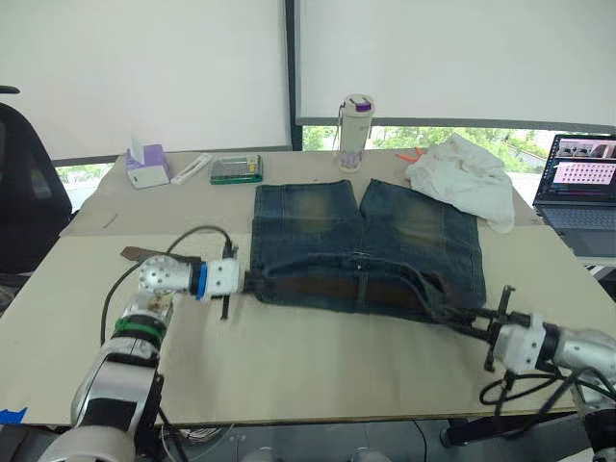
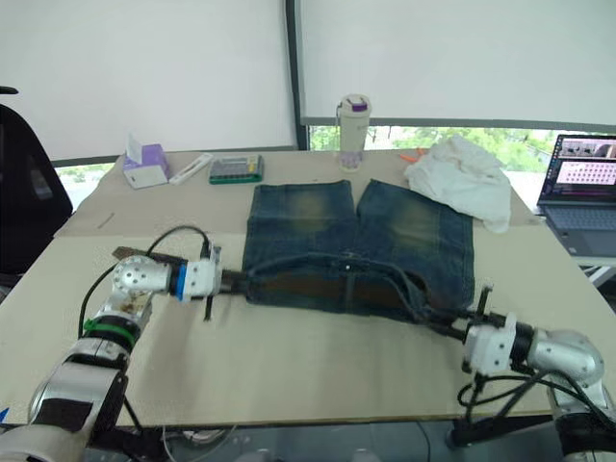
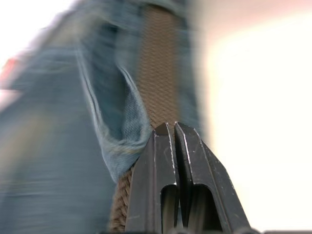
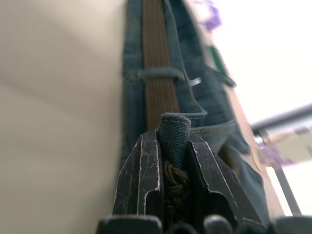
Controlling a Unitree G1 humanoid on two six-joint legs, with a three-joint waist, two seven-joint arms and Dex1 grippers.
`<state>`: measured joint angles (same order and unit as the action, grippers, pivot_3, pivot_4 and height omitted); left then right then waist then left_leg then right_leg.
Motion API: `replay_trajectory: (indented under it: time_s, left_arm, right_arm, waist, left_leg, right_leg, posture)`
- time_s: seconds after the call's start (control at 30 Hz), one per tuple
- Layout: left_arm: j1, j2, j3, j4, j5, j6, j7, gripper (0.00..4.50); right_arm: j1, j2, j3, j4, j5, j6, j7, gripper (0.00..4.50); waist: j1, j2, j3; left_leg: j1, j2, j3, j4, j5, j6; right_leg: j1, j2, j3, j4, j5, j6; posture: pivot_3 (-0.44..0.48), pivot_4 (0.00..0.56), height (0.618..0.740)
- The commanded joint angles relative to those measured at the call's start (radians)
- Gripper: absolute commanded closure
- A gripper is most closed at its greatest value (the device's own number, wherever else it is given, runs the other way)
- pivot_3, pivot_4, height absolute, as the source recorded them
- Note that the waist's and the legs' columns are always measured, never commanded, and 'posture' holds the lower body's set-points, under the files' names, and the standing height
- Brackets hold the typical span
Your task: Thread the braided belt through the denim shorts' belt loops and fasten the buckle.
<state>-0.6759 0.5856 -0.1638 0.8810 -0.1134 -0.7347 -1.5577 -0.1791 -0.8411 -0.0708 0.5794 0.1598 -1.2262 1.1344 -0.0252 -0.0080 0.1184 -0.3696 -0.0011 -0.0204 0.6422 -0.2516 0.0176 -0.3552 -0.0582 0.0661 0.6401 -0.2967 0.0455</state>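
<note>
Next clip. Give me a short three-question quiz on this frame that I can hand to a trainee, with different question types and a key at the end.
1. True or false: the braided belt already lies along the waistband of the denim shorts.
2. Multiple choice: what is the right claw pinching? A) the white cloth B) a fold of denim at the waistband end, with the belt between its fingers C) the bottle
3. Short answer: which items sit on the table beyond the shorts' leg hems, toward the window?

Key
1. True; the belt passes under a belt loop.
2. B
3. A tissue box, a green-topped device, a bottle, a white cloth.
</note>
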Motion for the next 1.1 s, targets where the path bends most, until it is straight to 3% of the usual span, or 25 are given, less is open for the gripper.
replay_trajectory:
  time_s: [0.03,0.1,0.17,0.27,0.4,0.47,0.6,0.77,0.93,1.1]
  left_arm:
    - [0.034,0.093,-0.075,-0.081,-0.032,0.060,-0.057,4.18]
    - [0.038,0.117,-0.091,-0.065,0.001,0.059,-0.057,3.53]
    - [0.030,0.122,-0.086,-0.049,0.017,0.067,-0.055,2.85]
    - [0.021,0.114,-0.058,-0.054,-0.018,0.134,-0.054,1.86]
    - [0.031,0.157,-0.093,-0.142,-0.115,0.317,-0.057,0.52]
    - [0.053,0.196,-0.125,-0.232,-0.199,0.431,-0.057,0.00]
    - [0.105,0.295,-0.152,-0.463,-0.417,0.728,-0.057,0.00]
    - [0.123,0.340,-0.047,-0.677,-0.627,1.089,-0.057,0.00]
    - [0.123,0.225,0.043,-0.752,-0.558,1.104,0.162,0.00]
    - [0.156,0.135,0.058,-0.836,-0.478,1.101,0.307,0.00]
  right_arm:
    - [0.010,-0.057,0.064,0.110,-0.012,-0.140,0.005,4.26]
    - [0.008,-0.080,0.089,0.184,-0.048,-0.169,-0.011,4.26]
    - [0.041,-0.112,0.107,0.176,0.012,-0.022,0.029,3.22]
    - [0.115,-0.157,0.138,0.046,0.222,0.213,0.165,2.23]
    - [0.258,-0.311,0.096,-0.273,0.488,0.776,0.302,0.89]
    - [0.308,-0.362,0.050,-0.387,0.535,0.907,0.315,0.19]
    - [0.348,-0.398,-0.073,-0.578,0.633,1.160,0.251,0.03]
    - [0.234,-0.319,-0.112,-0.690,0.587,1.399,-0.057,0.03]
    - [0.053,-0.167,-0.028,-0.661,0.412,1.542,-0.312,0.03]
    - [-0.131,0.004,-0.039,-0.447,0.296,1.634,-0.531,0.03]
  waist:
    - [-0.001,-0.002,0.001]
    - [0.001,-0.002,0.001]
    - [0.006,0.000,0.001]
    - [0.012,-0.001,0.001]
    - [0.011,0.003,0.002]
    - [0.010,0.003,0.002]
    - [0.003,0.003,0.002]
    - [0.010,0.002,0.003]
    - [0.020,0.002,0.003]
    - [0.021,0.001,0.003]
  left_leg:
    - [0.000,0.000,0.000,0.000,0.000,0.000]
    - [0.000,0.000,-0.001,0.000,0.000,0.000]
    - [0.001,0.000,0.000,0.000,0.000,0.000]
    - [0.000,0.000,0.000,0.001,0.000,0.000]
    - [-0.001,0.002,-0.002,0.001,0.000,0.001]
    - [-0.003,0.003,-0.002,0.001,0.000,0.001]
    - [-0.003,0.007,-0.003,0.001,-0.001,0.001]
    - [-0.003,0.006,-0.003,0.001,-0.001,0.001]
    - [-0.004,0.000,-0.003,0.002,-0.001,0.001]
    - [-0.008,-0.001,-0.002,0.003,-0.001,0.001]
  right_leg:
    - [0.000,0.000,0.000,0.000,0.000,0.000]
    - [0.001,-0.001,0.000,0.000,0.000,0.000]
    - [0.002,-0.001,0.000,0.000,0.000,0.000]
    - [0.003,-0.003,0.000,-0.001,0.000,0.000]
    - [0.003,-0.003,0.000,-0.003,0.000,0.000]
    - [0.002,-0.004,0.000,-0.003,0.000,0.000]
    - [0.002,-0.003,0.000,-0.004,0.000,-0.001]
    - [0.001,-0.001,-0.001,-0.008,-0.001,0.000]
    - [0.001,-0.002,-0.002,-0.009,-0.001,0.001]
    - [-0.002,-0.002,-0.001,-0.008,-0.001,0.001]
  posture:
    - [0.000,0.150,0.740]
    - [0.000,0.150,0.740]
    - [0.000,0.150,0.740]
    - [0.000,0.150,0.740]
    - [0.000,0.150,0.740]
    - [0.000,0.150,0.740]
    - [0.000,0.150,0.740]
    - [0.000,0.150,0.740]
    - [0.000,0.150,0.740]
    - [0.000,0.150,0.740]
